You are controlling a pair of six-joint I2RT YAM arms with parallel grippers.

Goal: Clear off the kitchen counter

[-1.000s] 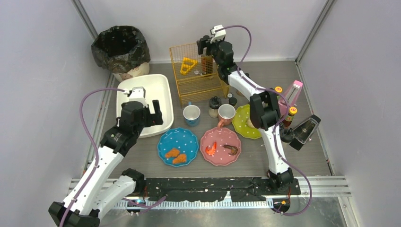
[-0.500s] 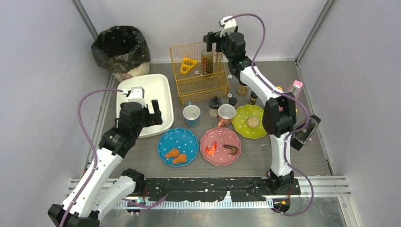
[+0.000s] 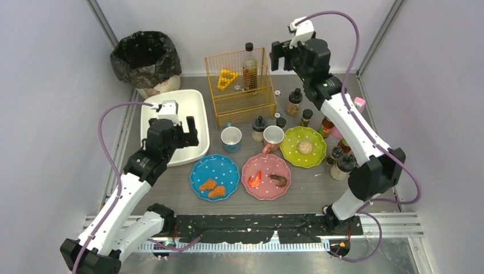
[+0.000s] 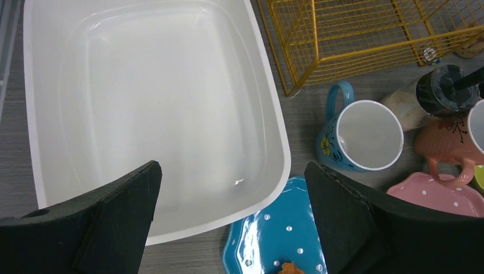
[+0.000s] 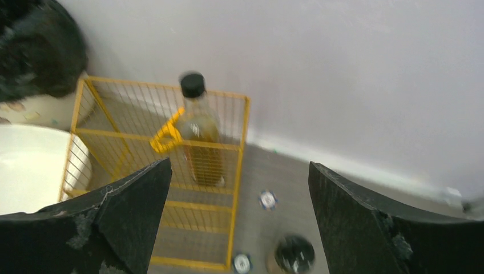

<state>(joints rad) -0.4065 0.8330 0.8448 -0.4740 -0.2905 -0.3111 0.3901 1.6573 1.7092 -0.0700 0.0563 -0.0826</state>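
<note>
While both arms hang above it, your kitchen counter [image 3: 308,191] fills the middle of the top view, grey wood grain running from the near rail out to the lilac walls, and it's pretty loaded. Your left gripper [image 4: 232,168] hovers over the near right part of the white tub [image 4: 273,114] on the left side, fingers spread wide with nothing between them. Your right gripper [image 5: 240,165] is up high at the far side, jaws also well apart and empty, just right of the yellow wire basket [image 3: 240,97]. A bottle [image 3: 249,61] with a black cap stands upright in that basket, beside a yellow piece [image 3: 227,78] I can't identify. On the basket's near side you've got a blue mug [image 3: 231,138] and a pink mug [image 3: 273,137], then three dotted plates: blue plate [image 3: 220,168] with two orange bits, pink plate [image 3: 267,166] with two food pieces, green plate [image 3: 291,149] with one pale lump. Small jars [image 3: 341,165] cluster on the right, and a black-bagged bin [image 3: 145,54] sits in the far left corner.
</note>
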